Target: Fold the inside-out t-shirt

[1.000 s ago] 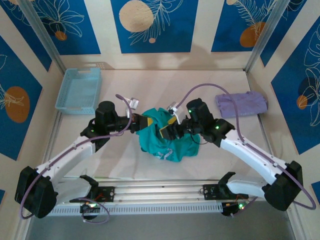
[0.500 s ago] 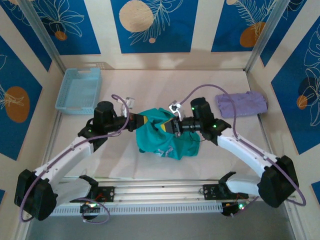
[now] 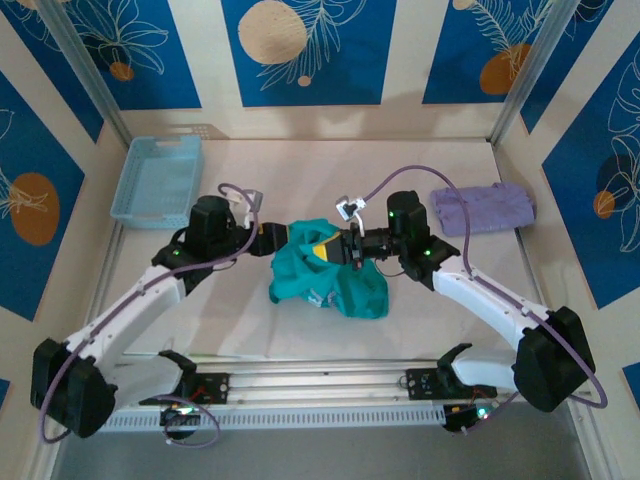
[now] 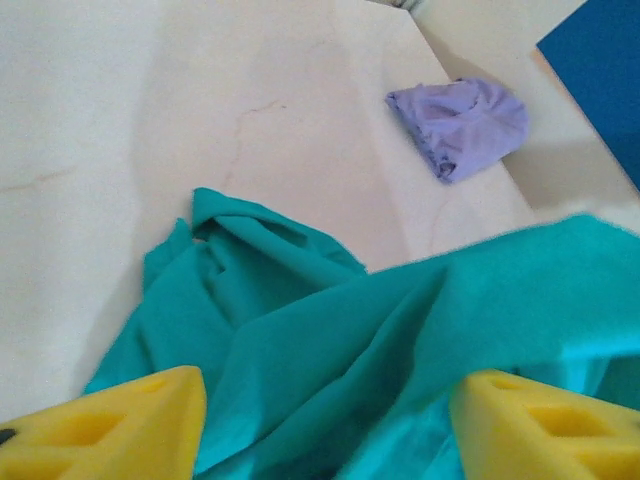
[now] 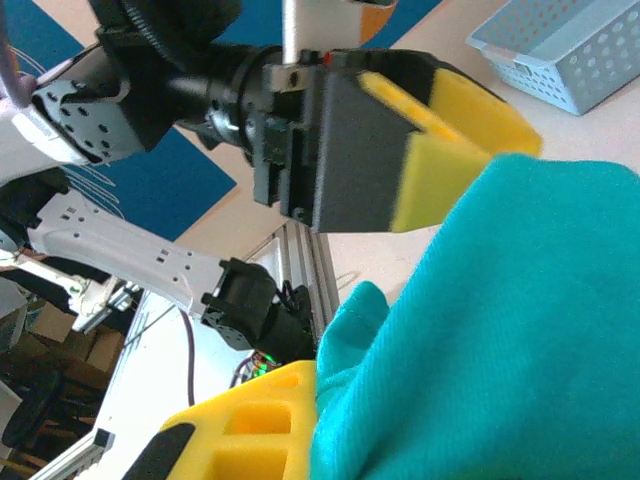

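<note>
T-shirt: the teal-green cloth t-shirt (image 3: 330,280) is a crumpled heap; sleeves and collar cannot be told.
Left gripper: the left gripper (image 4: 325,430) has its yellow foam fingers (image 4: 110,420) cut off by the bottom edge, one on each side of the t-shirt.
Right gripper: the right gripper (image 3: 343,250) has its tips buried in the t-shirt's top; one finger is under the cloth.
Garment: the pale lavender crumpled garment (image 4: 460,125) beyond the t-shirt, kind unclear.
Basket: the light blue plastic basket (image 5: 570,50) beyond the t-shirt, cut off by the edge.
</note>
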{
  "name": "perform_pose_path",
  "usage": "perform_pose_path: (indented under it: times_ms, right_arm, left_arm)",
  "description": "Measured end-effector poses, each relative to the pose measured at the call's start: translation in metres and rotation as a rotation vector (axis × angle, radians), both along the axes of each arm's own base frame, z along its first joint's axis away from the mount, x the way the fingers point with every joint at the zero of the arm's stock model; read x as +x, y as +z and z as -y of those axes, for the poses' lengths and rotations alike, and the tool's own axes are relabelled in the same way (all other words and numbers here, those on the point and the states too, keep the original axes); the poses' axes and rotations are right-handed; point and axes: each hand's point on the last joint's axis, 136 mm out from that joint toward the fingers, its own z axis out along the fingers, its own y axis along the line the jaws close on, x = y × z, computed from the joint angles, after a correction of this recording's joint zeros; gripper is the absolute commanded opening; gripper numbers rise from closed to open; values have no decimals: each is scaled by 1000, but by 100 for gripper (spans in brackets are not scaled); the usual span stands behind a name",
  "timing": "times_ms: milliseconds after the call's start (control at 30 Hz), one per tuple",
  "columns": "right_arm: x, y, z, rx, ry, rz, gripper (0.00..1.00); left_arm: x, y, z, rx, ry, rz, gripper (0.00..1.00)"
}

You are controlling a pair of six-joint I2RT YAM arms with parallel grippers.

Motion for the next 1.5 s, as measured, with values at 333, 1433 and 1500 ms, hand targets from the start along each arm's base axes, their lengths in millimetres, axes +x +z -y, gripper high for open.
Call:
perform_pose_path:
  times_ms: [333, 1433, 1500]
  right_arm:
    - [4, -3, 1, -13, -25, 0, 0]
    - [20, -20, 7, -108, -142, -35, 32]
    - [35, -26, 13, -191, -249, -42, 39]
  left_arm:
    - [-43, 32, 25, -224, -209, 33, 52]
    - [-54, 30, 66, -344, -418, -41, 0]
    - [-54, 35, 65, -336, -405, -27, 0]
